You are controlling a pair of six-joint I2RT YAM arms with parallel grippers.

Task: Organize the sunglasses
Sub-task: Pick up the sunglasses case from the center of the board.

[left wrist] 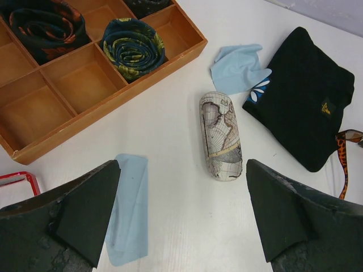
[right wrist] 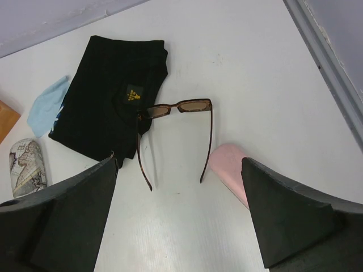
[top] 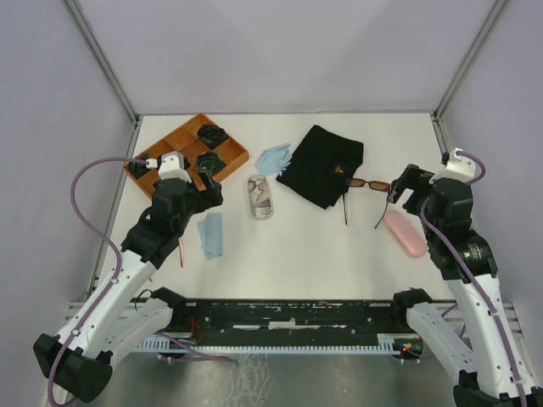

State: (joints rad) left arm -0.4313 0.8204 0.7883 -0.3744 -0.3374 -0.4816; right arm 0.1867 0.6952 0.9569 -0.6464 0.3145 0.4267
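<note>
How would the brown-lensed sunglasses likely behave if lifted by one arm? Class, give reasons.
The brown-lensed sunglasses look thin-framed, so probably light. Their unfolded arms may swing at the hinges. Thin arms could bend easily.

Matt brown wood for the tray [left wrist: 85,88]; soft matt black cloth for the pouch [left wrist: 306,96]; glossy brown plastic on the sunglasses [right wrist: 180,107]; thin, smooth wiping cloth [left wrist: 127,209]; smooth printed glasses case [left wrist: 221,136]; matt white surface [left wrist: 181,215]; scuffed matt black fingers [left wrist: 85,215].

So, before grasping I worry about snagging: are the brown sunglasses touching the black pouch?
Touching. Right wrist view: the brown sunglasses overlap the black pouch at one lens end.
</note>
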